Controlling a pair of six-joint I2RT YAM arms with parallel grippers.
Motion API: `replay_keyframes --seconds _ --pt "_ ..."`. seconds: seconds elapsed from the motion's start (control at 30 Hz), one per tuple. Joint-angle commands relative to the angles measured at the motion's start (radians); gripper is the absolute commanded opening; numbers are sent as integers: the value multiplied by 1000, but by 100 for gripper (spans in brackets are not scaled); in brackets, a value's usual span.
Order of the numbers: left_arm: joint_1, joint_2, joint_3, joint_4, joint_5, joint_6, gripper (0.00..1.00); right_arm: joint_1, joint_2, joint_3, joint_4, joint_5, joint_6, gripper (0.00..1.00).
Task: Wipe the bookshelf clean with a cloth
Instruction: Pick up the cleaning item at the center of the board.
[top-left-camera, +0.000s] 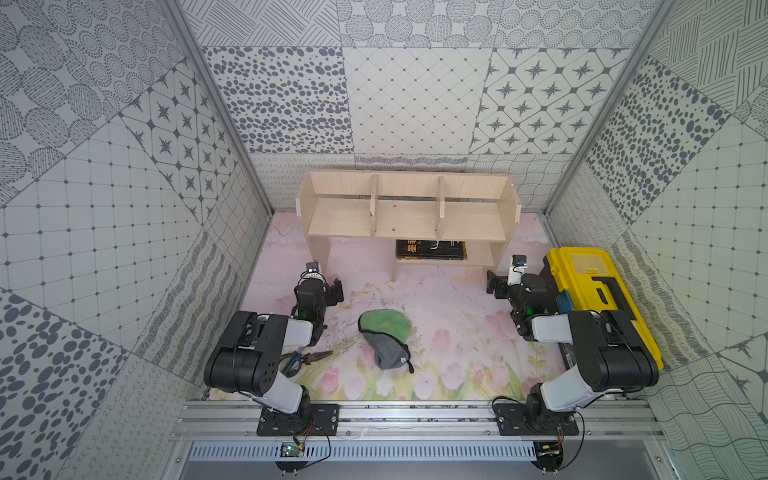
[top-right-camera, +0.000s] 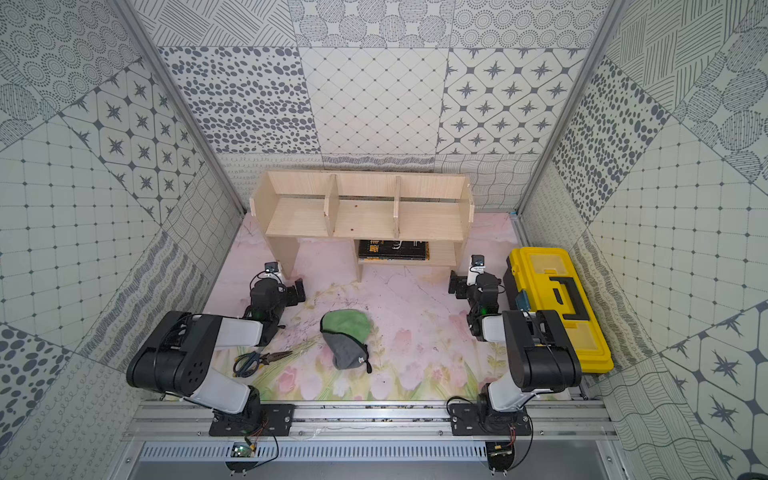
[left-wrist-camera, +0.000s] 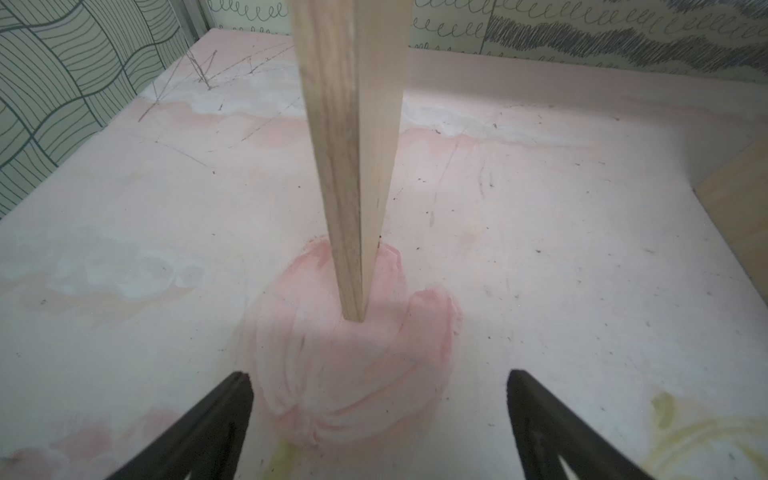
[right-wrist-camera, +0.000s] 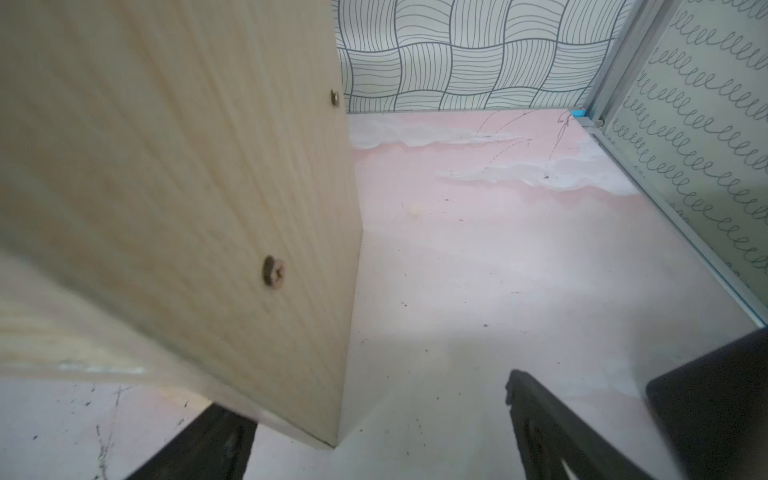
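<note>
cloth (top-left-camera: 384, 338) in both top views: heaped on the floral mat (top-left-camera: 453, 316) about midway between the two arms, well apart from the bookshelf (top-left-camera: 409, 216) at the far wall. green face domed on the far side, grey face folded over on the near side, dark edging and a small pale tag (top-left-camera: 402, 360) at the near end. judged soft, light and floppy, likely to drape and bunch rather than hold a shape, nothing fragile about it. best pinched on the raised grey fold or along the ridge where green meets grey, not on an edge lying flat against the mat. bookshelf judged stiff and smooth, pale wood, top tier bare, a dark book (top-left-camera: 430, 250) on the lower shelf. yellow print on its cover, too small to read. no legible mark on the yellow toolbox (top-left-camera: 598, 299) beside the right arm, nor on the tag. scissors (top-left-camera: 293, 362) and pliers (top-left-camera: 320, 355) lying by the left arm. left gripper (top-left-camera: 334, 291) and right gripper (top-left-camera: 496, 286) low over the mat in front of the bookshelf, both well apart from the cloth; spread hard to judge from up here. left wrist view: left gripper (left-wrist-camera: 378, 376) parted wide and empty, a panel leg (left-wrist-camera: 353, 166) seen edge-on just ahead, no cloth in sight. right wrist view: right gripper (right-wrist-camera: 374, 399) likewise parted and empty, a side panel (right-wrist-camera: 187, 187) with two screw heads (right-wrist-camera: 273, 271) close in front, its lower corner hiding part of the gripper; touching or not, cannot tell. no writing in either wrist view.
</note>
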Motion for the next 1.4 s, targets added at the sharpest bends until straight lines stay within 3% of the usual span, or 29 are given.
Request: replay_keyframes --seconds 0.0,0.6,0.77,0.87,0.97,1.03,1.1,1.13,1.17,1.27,1.33,1.37 --pt "3 3 1 72 8 12 99 -1 -7 15 24 -10 -3 97" --pt "5 2 3 67 11 10 99 -2 -10 15 29 -2 3 97" --pt "13 -62 15 1 -1 4 99 24 -245 121 -353 158 61 97" --pt "13 -168 123 -309 -80 -17 99 73 -445 104 -537 234 145 97" --pt "6 -262 200 -520 -231 -110 99 75 -656 54 -721 253 329 97" --pt "3 -323 287 -754 -339 -241 99 55 -805 -19 -880 401 723 97" --pt "-2 -360 355 -950 -361 -343 97 18 -899 -54 -874 197 698 97" --pt "-2 -377 379 -1018 -331 -365 93 53 -891 -9 -942 169 686 97" --pt "-6 -390 397 -1071 -306 -379 90 117 -859 55 -1034 215 680 97" --pt "-45 -461 429 -1188 -291 -438 89 532 -693 266 -1236 540 651 97" --pt "-75 -517 437 -1223 -241 -440 88 846 -509 430 -1385 765 702 97" --pt "-87 -541 442 -1238 -220 -433 89 954 -422 503 -1456 851 751 97"
